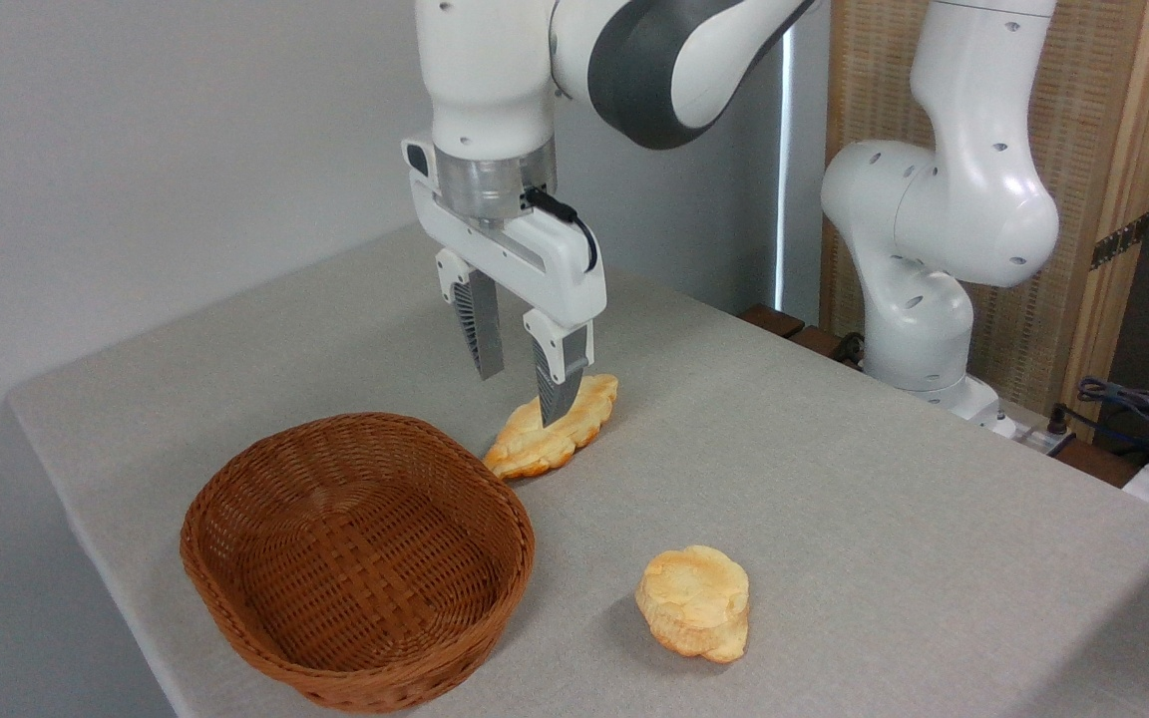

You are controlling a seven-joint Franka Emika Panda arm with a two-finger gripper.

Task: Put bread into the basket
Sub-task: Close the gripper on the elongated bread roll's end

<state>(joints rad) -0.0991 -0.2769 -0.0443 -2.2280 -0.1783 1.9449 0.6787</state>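
The gripper (522,387) hung over the table (834,519) with its two fingers pointing straight down. The fingers were spread apart, with a clear gap between them, and they held nothing. I think they were held that way so they could go down on each side of the bread (555,429) and pinch it.

The bread lay flat on the table, just behind the basket (360,558) and a little to its right. One pointed end of the bread came close to the basket's rim, but did not seem to touch it. The other end pointed away, toward the back of the table.

The bread was right under the gripper. The right finger (557,384) stood in front of the middle of the bread and hid a bit of it. The left finger (481,334) was higher in the picture, over bare table just past the bread's far side. It was hard to tell if a fingertip already touched the bread.

The basket was empty and its open top faced up, ready for the bread. A rounder bun (694,601) sat alone, well apart from the gripper, near the front.
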